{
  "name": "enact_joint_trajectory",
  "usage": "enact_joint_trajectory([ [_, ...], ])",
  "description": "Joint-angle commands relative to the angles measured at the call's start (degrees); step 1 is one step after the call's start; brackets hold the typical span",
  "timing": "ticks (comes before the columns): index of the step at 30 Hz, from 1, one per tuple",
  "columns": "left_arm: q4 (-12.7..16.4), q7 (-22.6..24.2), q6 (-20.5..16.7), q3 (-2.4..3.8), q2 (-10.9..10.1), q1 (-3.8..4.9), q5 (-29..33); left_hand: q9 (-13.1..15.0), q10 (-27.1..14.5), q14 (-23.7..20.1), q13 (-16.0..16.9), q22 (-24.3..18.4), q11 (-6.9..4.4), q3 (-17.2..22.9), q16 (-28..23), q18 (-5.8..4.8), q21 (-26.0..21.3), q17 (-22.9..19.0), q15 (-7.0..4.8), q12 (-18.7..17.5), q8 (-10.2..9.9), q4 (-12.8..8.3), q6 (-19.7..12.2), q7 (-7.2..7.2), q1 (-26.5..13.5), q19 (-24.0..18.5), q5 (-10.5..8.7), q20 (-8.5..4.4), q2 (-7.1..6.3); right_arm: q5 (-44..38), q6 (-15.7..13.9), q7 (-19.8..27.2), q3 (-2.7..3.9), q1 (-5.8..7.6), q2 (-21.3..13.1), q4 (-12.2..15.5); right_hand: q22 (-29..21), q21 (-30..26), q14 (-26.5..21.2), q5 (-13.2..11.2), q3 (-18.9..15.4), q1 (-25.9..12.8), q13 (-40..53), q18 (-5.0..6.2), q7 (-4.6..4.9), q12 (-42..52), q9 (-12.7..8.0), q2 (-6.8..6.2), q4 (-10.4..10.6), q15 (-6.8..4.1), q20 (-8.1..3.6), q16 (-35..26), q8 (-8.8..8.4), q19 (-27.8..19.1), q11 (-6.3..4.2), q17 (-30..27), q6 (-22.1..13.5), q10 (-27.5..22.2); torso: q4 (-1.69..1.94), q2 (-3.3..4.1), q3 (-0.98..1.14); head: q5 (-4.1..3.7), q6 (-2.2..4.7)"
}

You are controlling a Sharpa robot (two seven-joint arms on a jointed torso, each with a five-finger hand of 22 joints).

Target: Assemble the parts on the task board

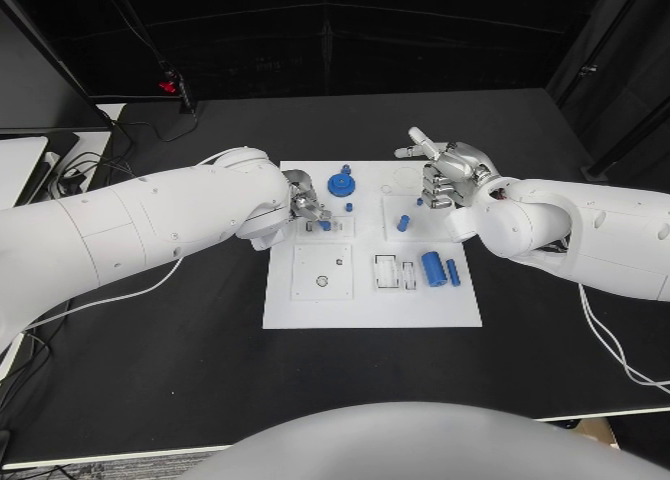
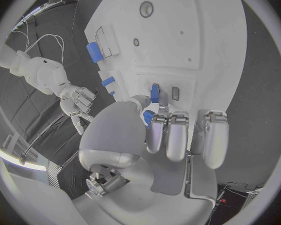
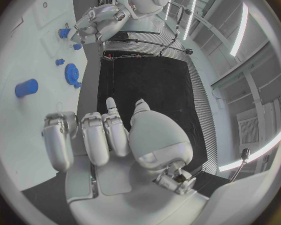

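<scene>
Cables [image 1: 126,150] far-left of task board [image 1: 371,305], untouched.

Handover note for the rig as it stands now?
Left robot hand: pinching a small blue part at the task board's left middle.
Right robot hand: holds nothing, fingers curled, at the board's far right corner.
Blue gear sits at the far middle; two blue cylinders lie at the right edge; small blue peg mid-board.
Done: cannot tell. Left: place the pinched part, then the cylinders.
</scene>
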Motion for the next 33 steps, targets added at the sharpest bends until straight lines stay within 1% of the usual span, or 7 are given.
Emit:
enact_joint_trajectory([
  [1,0.0,-0.6,1.5,-0.18,0.0,-0.29,0.2,-0.4,6.1,5.9,15.1,15.1,0.51,-1.8,0.0,-0.37,0.2,15.1,0.54,0.1,-0.5,0.1,-0.2,0.06,-2.4,6.1,1.01,0.48,-0.27,0.1,0.5,0.6,0.03,0.07,0.0,0.1,14.2,-0.2,5.9,0.3,0.3,0.2,15.1,0.15,3.57,0.1,-0.1,0.40,0.1,-0.09,-0.29,0.1,0.20,4.3,0.15,15.1,-0.5,6.1,-0.05,0.01,-0.05,-0.03,-0.05],
  [6,0.1,-0.4,1.9,-0.18,-0.1,-0.30,0.4,-1.1,6.1,5.9,15.1,15.1,0.63,-5.1,0.0,-0.37,0.2,15.1,0.70,0.1,-0.8,0.1,-0.2,0.18,-6.6,6.1,2.31,0.64,-0.91,0.1,0.5,0.6,0.03,0.07,0.0,0.0,14.2,-0.2,5.9,0.3,0.3,0.2,15.1,0.15,3.57,0.1,-0.1,0.40,0.1,-0.09,-0.29,0.1,0.20,4.3,0.15,15.1,-0.5,6.1,-0.02,-0.02,-0.04,-0.08,-0.09],
  [10,0.2,-0.1,1.8,-0.18,-0.3,-0.31,0.7,-1.4,6.1,5.9,15.1,15.1,0.65,-7.0,0.0,-0.37,0.2,15.1,0.77,0.1,-1.0,0.1,-0.2,0.21,-9.2,6.1,3.12,0.74,-1.05,0.1,0.5,0.6,0.03,0.07,0.0,0.0,14.2,-0.2,5.9,0.3,0.3,0.2,15.1,0.15,3.57,0.1,-0.1,0.40,0.1,-0.09,-0.29,0.1,0.20,4.3,0.15,15.1,-0.5,6.1,0.00,-0.02,-0.03,-0.09,-0.01],
  [20,0.7,0.2,0.9,-0.18,-0.8,-0.33,1.3,-1.6,6.1,5.9,15.1,15.1,0.62,-7.7,0.0,-0.37,0.2,15.1,0.79,0.1,-1.0,0.1,-0.1,0.17,-10.2,6.1,3.41,0.77,-0.65,0.1,0.6,0.5,0.03,0.06,0.0,-0.1,14.2,-0.2,5.9,0.3,0.3,0.2,15.1,0.15,3.57,0.1,-0.1,0.40,0.1,-0.09,-0.29,0.1,0.20,4.3,0.15,15.1,-0.5,6.1,-0.01,0.02,-0.07,-0.17,0.12],
  [22,0.8,0.3,0.5,-0.18,-0.9,-0.33,1.3,-1.6,6.1,5.9,15.1,15.1,0.55,-7.8,0.0,-0.37,0.2,15.1,0.77,0.1,-0.7,0.1,0.1,0.06,-10.3,6.1,3.51,0.78,-0.33,0.1,0.7,0.5,0.03,0.06,0.1,-0.2,14.2,-0.2,5.9,0.3,0.3,0.2,15.1,0.15,3.57,0.1,-0.1,0.40,0.1,-0.09,-0.29,0.1,0.20,4.3,0.15,15.1,-0.5,6.1,-0.03,0.02,-0.09,-0.16,0.09],
  [25,0.9,0.4,-0.1,-0.18,-1.0,-0.34,1.3,-1.2,6.1,5.9,15.1,15.1,0.35,-7.9,0.0,-0.37,0.2,15.1,0.67,0.1,-0.1,0.0,0.6,-0.19,-10.1,6.1,3.61,0.75,0.01,0.1,0.7,0.5,0.03,0.05,0.1,-0.2,14.2,-0.2,5.9,0.3,0.3,0.2,15.1,0.15,3.57,0.1,-0.1,0.40,0.1,-0.09,-0.29,0.1,0.20,4.3,0.15,15.1,-0.5,6.1,-0.07,0.01,-0.05,-0.09,0.13],
  [33,1.4,0.8,-0.8,-0.18,-1.3,-0.34,1.4,-0.8,6.1,5.9,15.1,15.1,0.11,-8.0,0.0,-0.37,0.2,15.1,0.53,0.1,0.7,0.0,0.9,-0.45,-9.9,6.1,3.65,0.68,0.27,0.1,0.7,0.5,0.03,0.02,0.1,-0.3,14.2,-0.3,5.9,0.3,0.4,0.2,15.1,0.15,3.58,0.1,-0.1,0.44,0.1,-0.08,-0.28,0.1,0.24,4.3,0.15,15.1,-0.5,6.1,-0.01,0.02,-0.03,-0.13,0.01],
])
